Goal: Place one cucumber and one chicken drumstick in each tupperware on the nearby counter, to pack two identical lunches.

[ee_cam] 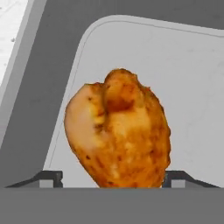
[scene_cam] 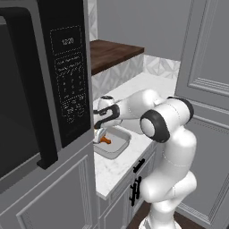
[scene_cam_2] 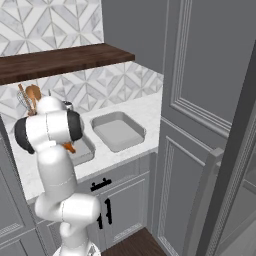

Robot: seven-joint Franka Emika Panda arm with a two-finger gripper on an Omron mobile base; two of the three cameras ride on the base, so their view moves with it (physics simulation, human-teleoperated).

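A browned chicken drumstick [ee_cam: 118, 131] lies in a grey tupperware [ee_cam: 183, 78] on the white counter [scene_cam: 112, 172]. My gripper [ee_cam: 113, 177] hangs straight over it, jaws spread wide on either side of the meat, with a gap showing at the left fingertip [ee_cam: 50, 177]. From the left base view, the gripper [scene_cam: 99, 134] sits low over this tupperware [scene_cam: 117, 150], with the drumstick [scene_cam: 105, 140] just beneath. The right base view shows the drumstick [scene_cam_2: 69, 147] peeking out beside my arm, and a second tupperware [scene_cam_2: 117, 131] standing empty to the right. The cucumber is out of view.
A dark microwave [scene_cam: 44, 89] fills the left side, close to the arm. A dark brown wooden shelf [scene_cam_2: 60, 60] runs above the counter. A tall grey cabinet panel [scene_cam_2: 210, 100] bounds the right. Wooden utensils [scene_cam_2: 30, 95] stand at the back wall.
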